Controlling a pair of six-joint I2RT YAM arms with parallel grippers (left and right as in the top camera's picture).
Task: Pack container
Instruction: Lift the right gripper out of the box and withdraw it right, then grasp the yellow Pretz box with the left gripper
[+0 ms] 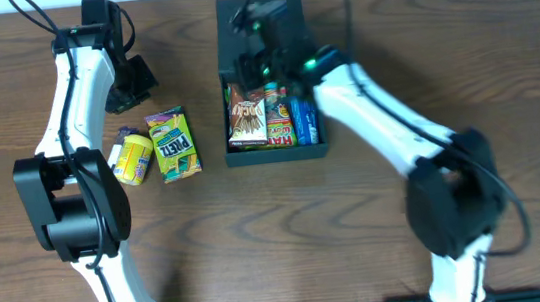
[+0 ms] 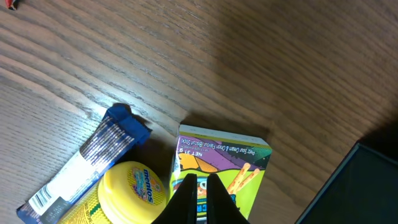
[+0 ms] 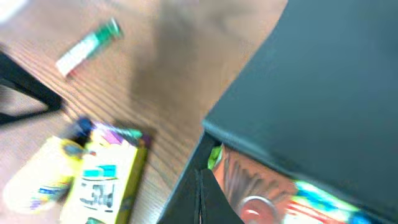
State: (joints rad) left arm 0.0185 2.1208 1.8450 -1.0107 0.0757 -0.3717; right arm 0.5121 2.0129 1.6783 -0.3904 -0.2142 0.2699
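Note:
The dark teal container (image 1: 277,154) stands at the table's middle with its lid (image 1: 261,16) open at the back. It holds a brown snack packet (image 1: 247,113), a red one (image 1: 278,120) and a blue one (image 1: 304,122). My right gripper (image 1: 251,67) is shut and empty, above the container's left wall; the right wrist view shows its fingers (image 3: 200,199) beside that wall, under the lid (image 3: 323,87). My left gripper (image 1: 132,85) is shut and empty, hovering just behind a yellow-green Pretz box (image 2: 221,168) and a yellow Mentos bottle (image 2: 130,190).
The Pretz box (image 1: 174,144), the Mentos bottle (image 1: 133,157) and a blue-white wrapper (image 2: 87,165) lie together left of the container. A green-white tube (image 3: 87,46) lies further off on the wooden table.

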